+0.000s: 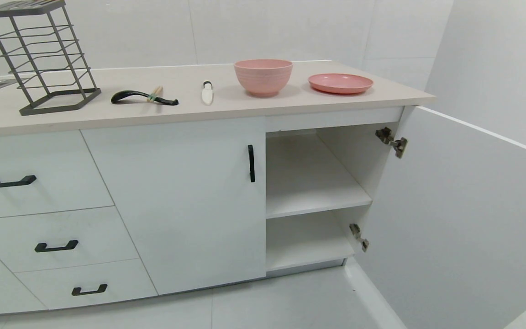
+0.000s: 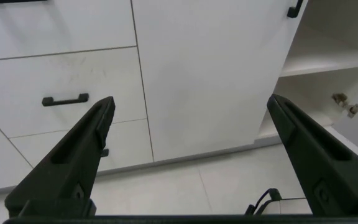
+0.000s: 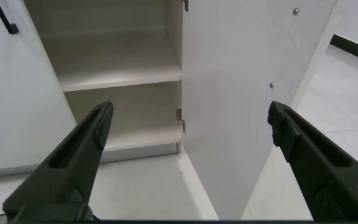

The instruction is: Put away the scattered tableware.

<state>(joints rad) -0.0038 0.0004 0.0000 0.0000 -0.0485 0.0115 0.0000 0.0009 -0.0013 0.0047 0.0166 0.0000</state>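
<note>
A bowl (image 1: 263,76) and plate (image 1: 340,83) are set on the bench (image 1: 107,114) above the open cupboard (image 1: 308,183); a spoon (image 1: 143,97) and chopsticks (image 1: 155,92) are laid near the rack (image 1: 39,55). The left end effector (image 2: 190,102) and right end effector (image 3: 190,109) are spread open, empty

Head looks down; both wrists low, facing cupboard (image 1: 308,192) (shared)
</note>
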